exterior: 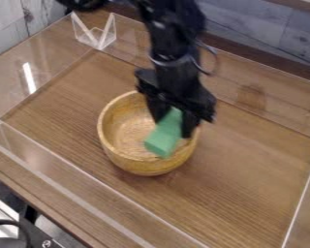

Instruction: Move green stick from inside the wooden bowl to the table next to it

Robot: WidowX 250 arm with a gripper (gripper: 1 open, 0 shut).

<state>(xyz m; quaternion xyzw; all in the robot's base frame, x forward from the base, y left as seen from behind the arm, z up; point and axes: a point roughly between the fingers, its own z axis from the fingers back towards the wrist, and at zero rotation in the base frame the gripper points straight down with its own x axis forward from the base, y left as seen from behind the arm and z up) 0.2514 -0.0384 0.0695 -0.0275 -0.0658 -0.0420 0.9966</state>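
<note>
One arm on my rig, and its gripper [174, 114] pointed straight down with its jaws pinched on the upper end of the green stick [166, 136], so the grasp part of the job was done. I had the stick lifted clear of the floor of the wooden bowl [124, 136] and hanging by the bowl's right-hand rim as the camera saw it; I could not tell how high its lower end was relative to the rim, or whether that end touched the rim or was clear of it. So I judged the task roughly midway: picked up and carried toward the edge, but not yet past the bowl and not yet set down. What was left, as I read it, was to take the stick over the rim, lower it onto the bare table [248, 165] just beside the bowl on that right side, spread the jaws and back the arm off. For orientation, the stick's long axis ran steeply up and down, tilted a little so the top leaned toward the upper right under the fingers and the bottom end pointed down and slightly left. One broad green face looked toward the camera. The clear acrylic wall [28, 145] stood well apart from the drop spot.
</note>
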